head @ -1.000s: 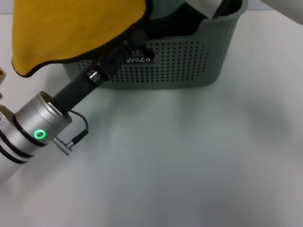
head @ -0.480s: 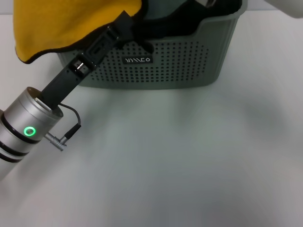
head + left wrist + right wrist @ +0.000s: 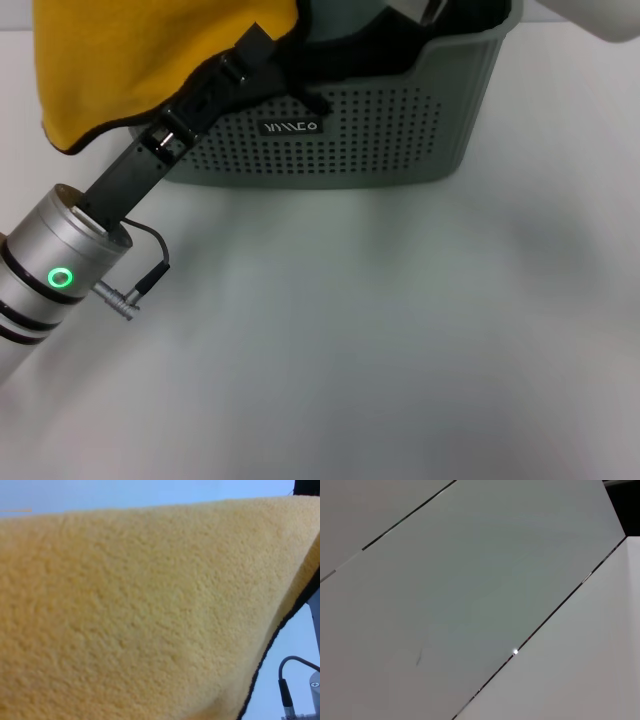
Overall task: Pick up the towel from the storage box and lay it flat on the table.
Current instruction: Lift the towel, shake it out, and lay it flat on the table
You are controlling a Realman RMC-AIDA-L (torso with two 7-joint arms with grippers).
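Observation:
The towel hangs at the top left, mustard-yellow face out, with a black edge, its lower corner above the table. My left gripper reaches up from the lower left to the near rim of the storage box and is half open at the towel, which drapes over it. In the left wrist view the towel's yellow pile fills nearly everything. A dark grey-green fold of it rises from the box. Only the right arm's white casing shows, at the top right.
A dark cloth lies inside the box at its right end. The box carries a small black label on its near wall. White table spreads in front of and right of the box. The right wrist view shows only pale wall panels.
My left arm has drawn back to the left and tilted steeper, carrying the towel with it. The towel's hanging corner has shifted slightly right. The box has stayed put.

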